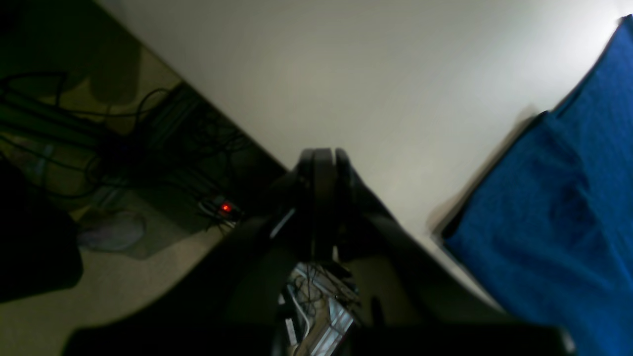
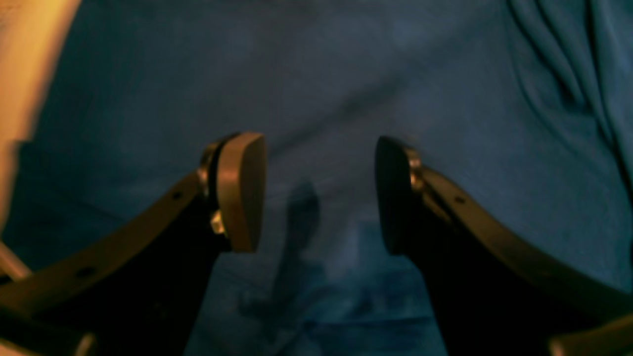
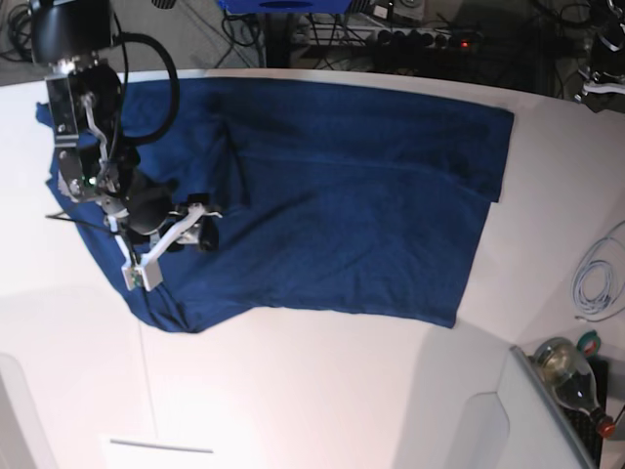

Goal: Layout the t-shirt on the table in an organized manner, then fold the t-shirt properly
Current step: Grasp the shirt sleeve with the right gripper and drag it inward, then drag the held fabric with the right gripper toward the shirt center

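The dark blue t-shirt [image 3: 342,195] lies spread wide over the white table [image 3: 322,391], with folds bunched at its left end. My right gripper [image 3: 198,230] hovers low over that left part. In the right wrist view the right gripper [image 2: 316,193] is open, with only wrinkled t-shirt [image 2: 346,74] cloth beneath and nothing between its fingers [image 2: 240,193]. In the left wrist view my left gripper [image 1: 324,158] is shut and empty above the table [image 1: 346,74] edge. A folded edge of the t-shirt [image 1: 544,207] lies to its right, apart from it.
A glass bottle [image 3: 568,369] and a coiled white cable [image 3: 596,278] sit at the table's right side. Cables and a power strip [image 3: 420,39] lie beyond the far edge. Past the table edge, the left wrist view shows floor cables and a red light [image 1: 226,207].
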### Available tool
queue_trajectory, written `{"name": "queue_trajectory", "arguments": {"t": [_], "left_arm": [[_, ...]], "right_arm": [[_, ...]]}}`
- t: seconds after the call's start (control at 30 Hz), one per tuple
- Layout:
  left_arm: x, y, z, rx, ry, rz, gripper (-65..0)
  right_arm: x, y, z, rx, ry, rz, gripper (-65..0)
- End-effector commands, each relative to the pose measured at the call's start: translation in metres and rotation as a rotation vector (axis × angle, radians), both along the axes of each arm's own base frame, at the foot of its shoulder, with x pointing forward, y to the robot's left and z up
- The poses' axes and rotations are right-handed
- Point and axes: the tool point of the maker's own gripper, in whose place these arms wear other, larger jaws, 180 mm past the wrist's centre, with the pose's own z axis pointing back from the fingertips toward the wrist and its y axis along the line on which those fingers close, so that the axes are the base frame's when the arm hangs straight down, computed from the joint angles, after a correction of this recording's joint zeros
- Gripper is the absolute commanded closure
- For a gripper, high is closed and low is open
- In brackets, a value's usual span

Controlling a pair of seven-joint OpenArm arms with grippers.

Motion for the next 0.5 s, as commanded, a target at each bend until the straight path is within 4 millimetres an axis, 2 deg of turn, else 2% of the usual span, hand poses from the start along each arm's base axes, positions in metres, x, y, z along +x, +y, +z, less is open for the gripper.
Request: {"name": "queue_trajectory", "arguments": {"t": [0.0,0.17,0.43,0.47], "left_arm": [[0.005,0.010,0.014,0.039,-0.033,-0.005,0.0],[0.003,0.009,0.013,0.036,-0.029,-0.003,0.0],[0.003,0.009,0.012,0.034,-0.028,-0.003,0.0],[0.003,0.009,0.012,0.034,-0.028,-0.003,0.0]], "right_arm": [[0.014,-0.005,0.006,0.002,-0.031,-0.012,-32.6],[0.017,-0.013,-0.012,-0.008,0.021,-0.031,-32.3],[0.021,-0.018,-0.023,-0.014,0.056,-0.043,-31.7],[0.021,-0.017,-0.023,-0.013,0.057,-0.039,-29.4]]}}
